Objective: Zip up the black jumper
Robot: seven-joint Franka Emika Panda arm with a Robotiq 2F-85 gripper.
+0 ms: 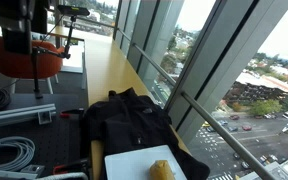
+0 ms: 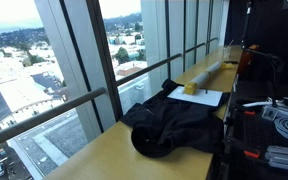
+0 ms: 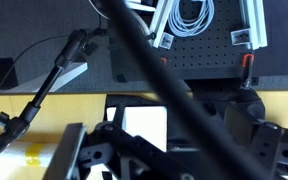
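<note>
The black jumper (image 1: pixel 129 120) lies rumpled on the wooden counter by the window, and it shows in both exterior views (image 2: pixel 179 125). Its zip line is not clear to see. One end of it touches a white board (image 1: pixel 144 163). In the wrist view the jumper (image 3: pixel 229 112) is a dark mass to the right of the white board (image 3: pixel 144 122). My gripper (image 3: pixel 154 165) shows only as dark linkage at the bottom of the wrist view, high above the counter. Its jaws are too dark to read. A black cable crosses the wrist view diagonally.
A yellow object (image 1: pixel 162 170) sits on the white board (image 2: pixel 199 97). A window rail (image 1: pixel 199 105) runs along the counter's outer edge. White cables (image 3: pixel 184 18) and a black perforated bench (image 1: pixel 34 140) lie on the inner side. An orange chair (image 1: pixel 29 60) stands behind.
</note>
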